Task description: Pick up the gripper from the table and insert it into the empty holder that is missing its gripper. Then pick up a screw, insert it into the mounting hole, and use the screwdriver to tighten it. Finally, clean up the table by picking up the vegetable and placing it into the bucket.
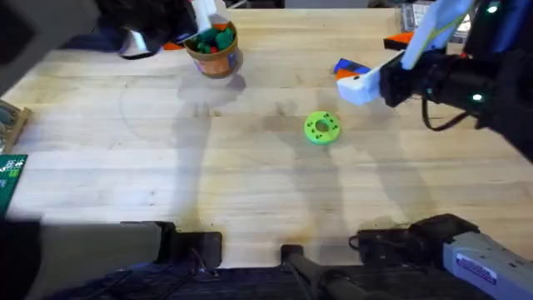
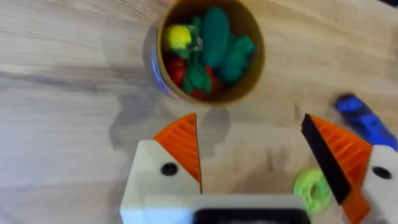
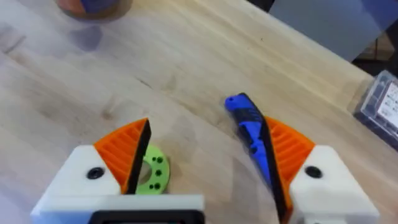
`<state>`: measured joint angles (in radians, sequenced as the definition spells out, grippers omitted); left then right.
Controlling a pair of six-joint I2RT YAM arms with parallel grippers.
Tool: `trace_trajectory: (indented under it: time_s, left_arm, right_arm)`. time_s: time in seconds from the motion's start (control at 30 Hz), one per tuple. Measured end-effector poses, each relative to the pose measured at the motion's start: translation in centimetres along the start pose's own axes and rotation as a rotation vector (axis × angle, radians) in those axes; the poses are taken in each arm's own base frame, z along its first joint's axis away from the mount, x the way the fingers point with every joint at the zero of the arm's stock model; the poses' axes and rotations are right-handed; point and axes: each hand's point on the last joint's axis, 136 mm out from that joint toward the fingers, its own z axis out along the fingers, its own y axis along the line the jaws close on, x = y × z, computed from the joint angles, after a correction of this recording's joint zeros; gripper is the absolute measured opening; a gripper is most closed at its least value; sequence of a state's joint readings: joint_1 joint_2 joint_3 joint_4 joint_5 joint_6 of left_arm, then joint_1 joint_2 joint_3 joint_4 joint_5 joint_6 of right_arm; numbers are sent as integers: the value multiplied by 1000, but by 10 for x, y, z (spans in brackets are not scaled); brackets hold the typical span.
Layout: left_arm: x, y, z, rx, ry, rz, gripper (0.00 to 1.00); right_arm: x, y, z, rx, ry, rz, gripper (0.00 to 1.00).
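Note:
The yellow-orange bucket (image 1: 215,52) (image 2: 163,68) stands at the back left and holds several toy pieces. Among them lies a dark-green oval vegetable (image 2: 216,28). My left gripper (image 2: 250,121) (image 1: 206,18) hovers over bare table in front of the bucket, open and holding nothing. The blue screwdriver (image 1: 350,67) (image 3: 249,124) lies on the table at the back right. My right gripper (image 3: 205,124) (image 1: 360,88) is open and empty, low over the table beside the screwdriver. A light-blue and white arm link (image 1: 433,29) rises at the back right. The holder, the loose gripper and the screw are out of view.
A bright-green disc with holes (image 1: 321,127) (image 3: 152,174) (image 2: 311,190) lies mid-table, close to my right gripper's fingers. A clear case (image 3: 380,106) sits at the far right edge. Green boards (image 1: 10,179) lie at the left edge. Bare wood spans the front half.

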<state>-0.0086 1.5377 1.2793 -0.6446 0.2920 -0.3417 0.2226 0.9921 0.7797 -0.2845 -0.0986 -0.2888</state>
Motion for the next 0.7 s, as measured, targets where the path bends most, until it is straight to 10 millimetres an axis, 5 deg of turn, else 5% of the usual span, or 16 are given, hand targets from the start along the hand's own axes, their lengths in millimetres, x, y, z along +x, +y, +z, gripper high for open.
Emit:
trace_trajectory:
  time_s: [0.2,0.33,0.5,0.7]
  left_arm:
    - [29,-20,-85,4,0,199,973]
    - [56,-36,-119,31,17,365,974]
    - [77,-52,-137,69,25,493,974]
    - [79,-54,-142,75,15,529,974]
  right_arm:
    - [-7,3,-35,-16,62,76,994]
    - [-8,6,-57,-21,89,135,995]
    - [-4,9,-76,-20,95,172,994]
    - [-9,9,-86,-12,60,195,994]
